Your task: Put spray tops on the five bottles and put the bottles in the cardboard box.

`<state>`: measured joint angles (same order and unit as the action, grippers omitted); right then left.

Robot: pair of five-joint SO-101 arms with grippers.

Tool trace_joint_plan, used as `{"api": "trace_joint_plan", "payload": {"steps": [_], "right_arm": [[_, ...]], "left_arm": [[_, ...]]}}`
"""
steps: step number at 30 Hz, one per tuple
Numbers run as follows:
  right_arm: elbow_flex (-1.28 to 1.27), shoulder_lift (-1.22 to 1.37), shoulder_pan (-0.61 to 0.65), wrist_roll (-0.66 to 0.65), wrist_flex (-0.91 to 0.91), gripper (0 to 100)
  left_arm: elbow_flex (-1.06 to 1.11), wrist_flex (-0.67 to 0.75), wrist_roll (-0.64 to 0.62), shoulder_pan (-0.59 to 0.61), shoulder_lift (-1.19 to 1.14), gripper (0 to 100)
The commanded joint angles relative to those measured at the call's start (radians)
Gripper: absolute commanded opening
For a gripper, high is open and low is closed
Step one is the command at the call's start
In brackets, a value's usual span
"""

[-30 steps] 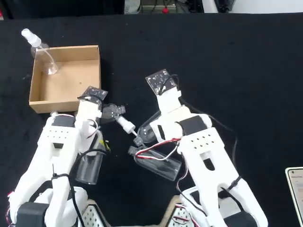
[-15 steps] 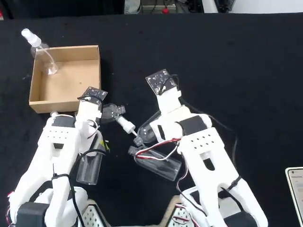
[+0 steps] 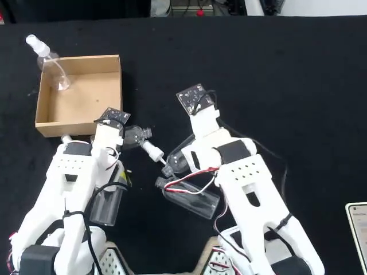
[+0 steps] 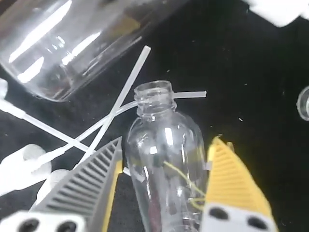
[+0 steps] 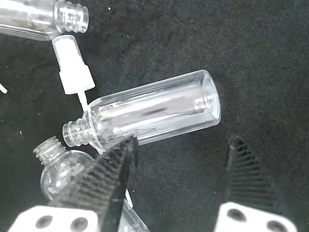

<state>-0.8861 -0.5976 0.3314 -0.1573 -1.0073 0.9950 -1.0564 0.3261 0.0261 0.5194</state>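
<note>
An open-necked clear bottle (image 4: 161,145) stands between the grey and yellow fingers (image 4: 231,179) of my left gripper (image 4: 166,142), which is closing on its body. In the high view this bottle (image 3: 106,200) lies under the left arm. Loose spray tops (image 4: 21,166) with long tubes lie beside it. My right gripper (image 5: 183,141) is open just short of a capless bottle (image 5: 149,111) lying on its side, with a white spray top (image 5: 73,72) near its neck. The cardboard box (image 3: 77,57) sits far left. A capped bottle (image 3: 50,66) leans over its far corner.
Two more capless bottles (image 3: 192,200) (image 3: 182,157) lie under the right arm, with a spray top (image 3: 152,151) between the arms. A flat white object (image 3: 358,223) sits at the right edge. The black table is open to the far right.
The left gripper has closed slightly. The right arm has kept still.
</note>
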Motion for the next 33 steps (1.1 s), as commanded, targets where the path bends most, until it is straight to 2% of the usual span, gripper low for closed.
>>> {"api": "trace_joint_plan", "payload": {"steps": [1, 12, 17, 21, 27, 33], "right_arm": [[0.004, -0.008, -0.009, -0.005, 0.021, 27.9], [0.007, -0.007, 0.032, 0.0, 0.014, 27.9], [0.008, -0.004, 0.183, 0.032, 0.023, 27.9], [0.028, 0.076, 0.276, 0.077, 0.101, 27.6], [0.216, 0.346, 0.29, 0.075, 0.112, 27.9], [0.424, 0.542, 0.344, 0.075, 0.032, 27.6]], "left_arm": [[-0.07, -0.017, -0.003, 0.016, 0.026, 18], [-0.423, -0.37, -0.003, 0.05, 0.026, 18], [-0.415, -0.334, -0.003, 0.157, 0.026, 18], [-0.352, -0.295, -0.005, 0.199, 0.057, 18], [-0.249, -0.189, -0.052, 0.2, 0.195, 18], [-0.205, -0.189, -0.052, 0.2, 0.252, 17]]}}
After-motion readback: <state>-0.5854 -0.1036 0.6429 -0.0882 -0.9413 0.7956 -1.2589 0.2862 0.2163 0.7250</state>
